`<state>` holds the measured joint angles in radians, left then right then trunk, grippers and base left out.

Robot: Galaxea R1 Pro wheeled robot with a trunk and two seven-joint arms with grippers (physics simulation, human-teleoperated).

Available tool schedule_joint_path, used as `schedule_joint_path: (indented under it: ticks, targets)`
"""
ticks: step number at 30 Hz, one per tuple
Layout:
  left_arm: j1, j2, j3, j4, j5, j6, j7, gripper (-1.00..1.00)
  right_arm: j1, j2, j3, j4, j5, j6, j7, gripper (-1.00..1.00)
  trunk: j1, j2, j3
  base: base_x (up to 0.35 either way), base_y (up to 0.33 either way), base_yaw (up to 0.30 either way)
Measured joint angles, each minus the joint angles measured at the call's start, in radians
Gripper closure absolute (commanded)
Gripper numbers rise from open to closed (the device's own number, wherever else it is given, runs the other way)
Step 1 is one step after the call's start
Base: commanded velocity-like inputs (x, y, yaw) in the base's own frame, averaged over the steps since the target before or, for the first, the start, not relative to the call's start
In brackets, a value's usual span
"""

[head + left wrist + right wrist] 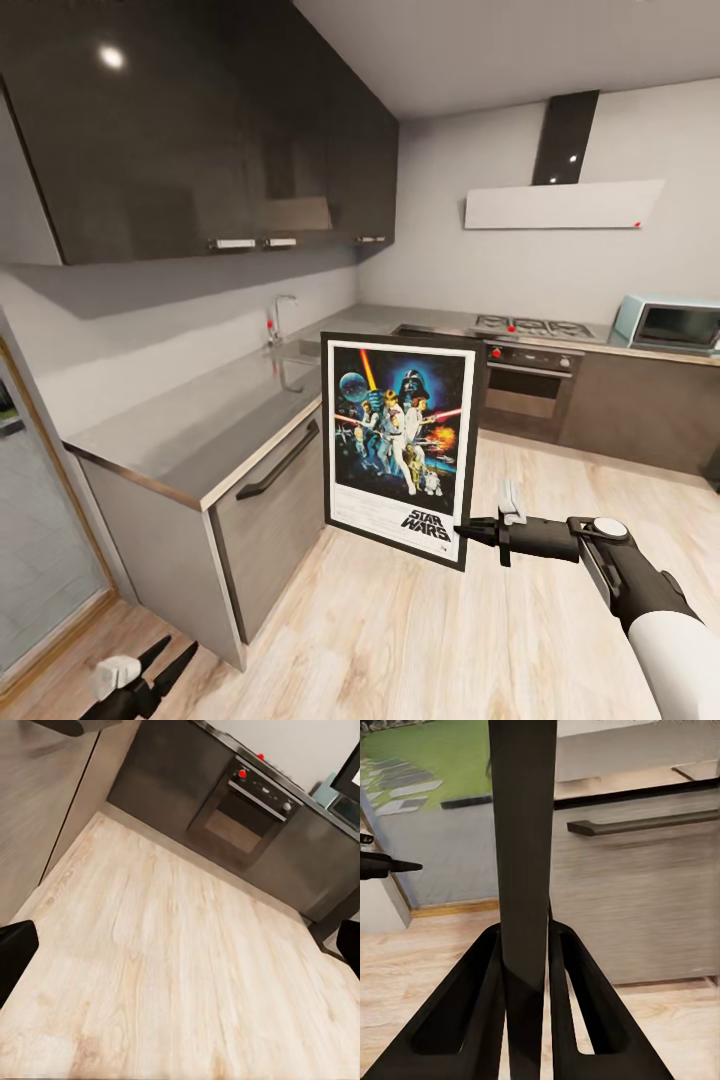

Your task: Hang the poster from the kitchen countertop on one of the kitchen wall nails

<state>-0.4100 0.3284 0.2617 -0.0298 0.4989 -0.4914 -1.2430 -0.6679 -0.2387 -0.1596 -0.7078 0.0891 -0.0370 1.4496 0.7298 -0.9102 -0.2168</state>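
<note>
The poster [400,445] is upright in the air over the wooden floor, its framed Star Wars artwork facing me, just off the corner of the kitchen countertop [200,420]. My right gripper [467,530] is shut on the poster's lower right edge. The right wrist view has the poster [521,855] edge-on as a dark strip, pinched between both fingers [472,1020]. My left gripper [172,655] hangs low at the left, near the cabinet end. It is open, with its fingertips [15,952] far apart over bare floor.
Along the far wall are an oven [530,385], a hob [530,325], a microwave [670,325] and a range hood [560,205]. A sink tap [280,315] stands on the worktop under dark upper cabinets [200,130]. A glass door [40,520] is at the left.
</note>
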Motion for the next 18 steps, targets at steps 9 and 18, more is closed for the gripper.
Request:
schedule_joint_path:
  ticks: [9, 18]
  targets:
    - [0.006, -0.009, 0.001, 0.0, 0.001, -0.01, 0.02, -1.0, 0.0, 0.0, 0.0, 0.0, 0.0, 0.0, 0.0, 1.0, -0.035, 0.063, 0.028, 0.0, 0.0, 0.0]
    - [0.006, -0.008, 0.001, 0.0, 0.001, -0.01, 0.021, -1.0, 0.0, 0.0, 0.0, 0.0, -0.001, 0.0, 0.0, 1.0, -0.069, 0.126, 0.057, 0.0, 0.0, 0.0]
